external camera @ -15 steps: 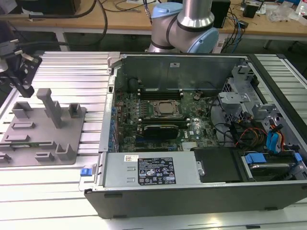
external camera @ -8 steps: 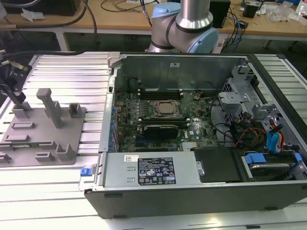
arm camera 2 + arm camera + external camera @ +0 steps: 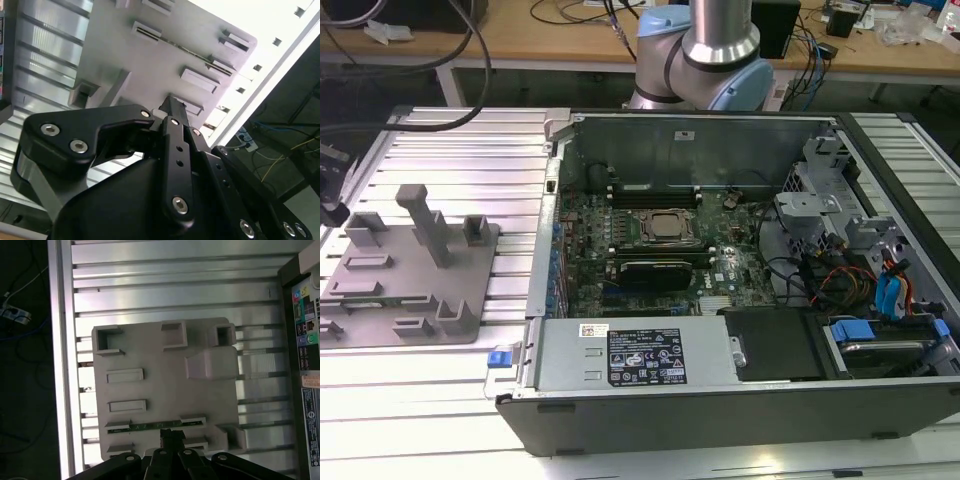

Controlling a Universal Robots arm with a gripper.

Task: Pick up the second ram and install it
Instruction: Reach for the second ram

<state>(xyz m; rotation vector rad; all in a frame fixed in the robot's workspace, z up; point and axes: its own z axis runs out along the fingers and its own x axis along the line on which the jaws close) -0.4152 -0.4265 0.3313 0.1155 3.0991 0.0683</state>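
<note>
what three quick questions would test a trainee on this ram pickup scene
1. Fill in: in the exterior view, the grey tray lies on the exterior view's ____ of the computer case.
2. True or false: in the first wrist view, the second ram stands on edge in a tray slot.
3. In the first wrist view, the gripper hangs: A) over the computer case B) right by the second ram C) clear of the tray.

Key: 1 left; 2 true; 3 B.
</note>
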